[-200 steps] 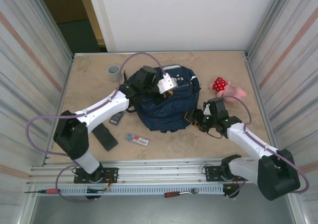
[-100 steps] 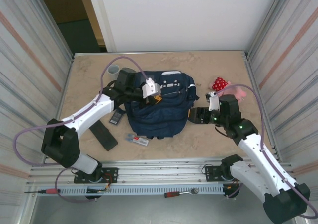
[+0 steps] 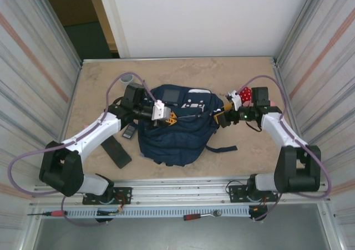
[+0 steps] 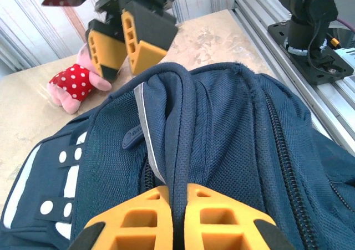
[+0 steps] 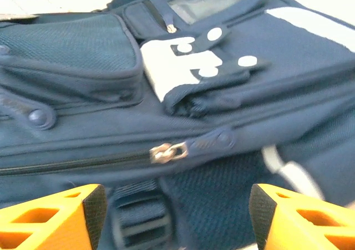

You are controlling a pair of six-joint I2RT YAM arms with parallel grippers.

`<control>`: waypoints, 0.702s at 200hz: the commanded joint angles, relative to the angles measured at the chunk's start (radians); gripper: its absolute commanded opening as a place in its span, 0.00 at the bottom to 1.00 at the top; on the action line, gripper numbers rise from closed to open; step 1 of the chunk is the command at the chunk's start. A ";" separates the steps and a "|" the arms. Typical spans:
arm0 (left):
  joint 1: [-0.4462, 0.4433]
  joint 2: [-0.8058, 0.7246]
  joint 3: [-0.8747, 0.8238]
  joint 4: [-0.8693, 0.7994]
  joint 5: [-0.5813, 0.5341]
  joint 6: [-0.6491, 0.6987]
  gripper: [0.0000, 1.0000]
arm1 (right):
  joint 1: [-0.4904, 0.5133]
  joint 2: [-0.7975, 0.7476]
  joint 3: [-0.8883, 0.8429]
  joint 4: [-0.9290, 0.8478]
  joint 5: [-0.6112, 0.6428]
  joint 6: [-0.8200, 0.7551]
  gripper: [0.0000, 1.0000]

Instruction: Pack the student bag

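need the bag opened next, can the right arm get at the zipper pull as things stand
Probably yes: the right gripper is open and the zipper pull on the student bag lies bare just ahead of it. The left gripper pinches the bag elsewhere.

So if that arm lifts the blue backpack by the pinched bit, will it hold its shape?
Probably not: the student bag is soft fabric, and the ridge pinched in the left gripper bunches into folds, so it would likely sag. It has loose folds, so it may be light. The woven cloth looks grippy, so the pinch should hold.
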 commanded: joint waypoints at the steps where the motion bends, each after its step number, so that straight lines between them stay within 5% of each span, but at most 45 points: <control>1: 0.010 -0.055 0.008 0.074 0.141 0.067 0.00 | 0.002 0.076 0.055 -0.019 -0.146 -0.248 0.68; 68: 0.013 -0.042 0.023 0.042 0.111 0.101 0.00 | 0.031 0.324 0.288 -0.458 -0.102 -0.629 0.61; 140: 0.017 -0.042 0.030 0.025 0.105 0.115 0.00 | 0.073 0.345 0.307 -0.488 -0.038 -0.663 0.47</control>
